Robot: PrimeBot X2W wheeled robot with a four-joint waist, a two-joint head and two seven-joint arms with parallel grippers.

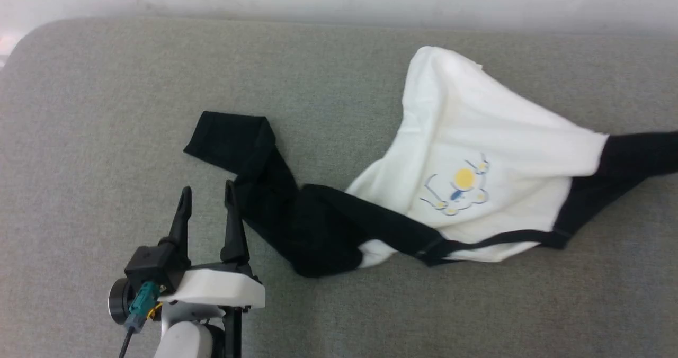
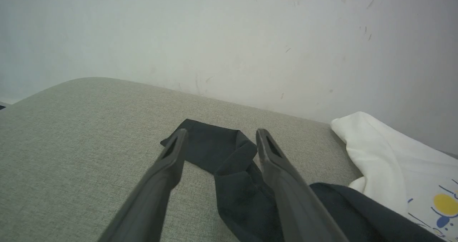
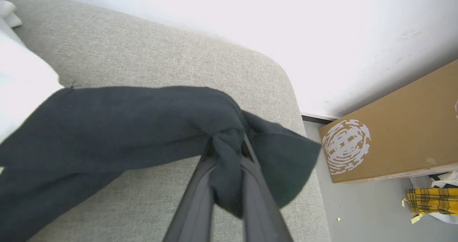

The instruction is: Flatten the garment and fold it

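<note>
- Pulling the two sleeves apart looks like the step in hand. The garment [image 1: 476, 130], a soft white T-shirt with black sleeves and a small yellow-dot, blue-line chest print [image 1: 460, 188], lies crumpled and twisted across the middle and right of the grey fabric-covered cushion [image 1: 106, 109].
- The right gripper [image 3: 229, 147] is pinched tight on a bunched fold of one black sleeve [image 3: 125, 120], near the cushion's rounded corner.
- The left gripper [image 1: 207, 195] is spread wide and holds nothing. The other black sleeve [image 1: 249, 151] lies just beyond its fingertips and beside one finger.
- To do this well, the left gripper should probably move forward onto that sleeve and take it near the cuff. Both grippers should then draw outward, low and evenly, so the twisted middle opens without dragging the whole shirt.
- Count: one garment, two sleeves, one print and two grippers. On the floor are one brown cardboard box [image 3: 390, 127] and one yellow plaid cloth [image 3: 431, 199].
</note>
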